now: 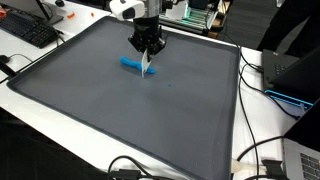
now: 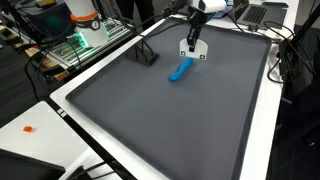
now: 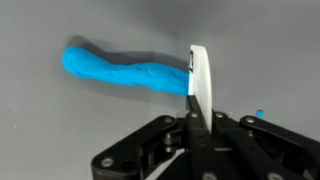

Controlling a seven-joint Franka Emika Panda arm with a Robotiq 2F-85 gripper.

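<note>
Fingers of the gripper are clamping a white flat tool, thin and held edge-on. It is standing upright so that its narrow lower edge is hovering above the desk.

The tool is hovering above one end of the blue roll, a lumpy, dough-like piece. The roll is lying flat on the dark mat, so it is offering its side to the edge. In both exterior views, gripper and roll are sitting toward the desk edge on the arm's side, well clear of every corner.

Count:
- Blue roll: one.
- White tool: one.
- Blue crumbs: several, lying apart from the roll.
- Keyboard: one, resting beyond a far corner.
- Small orange item: one, sitting on the white rim near a close corner.
</note>
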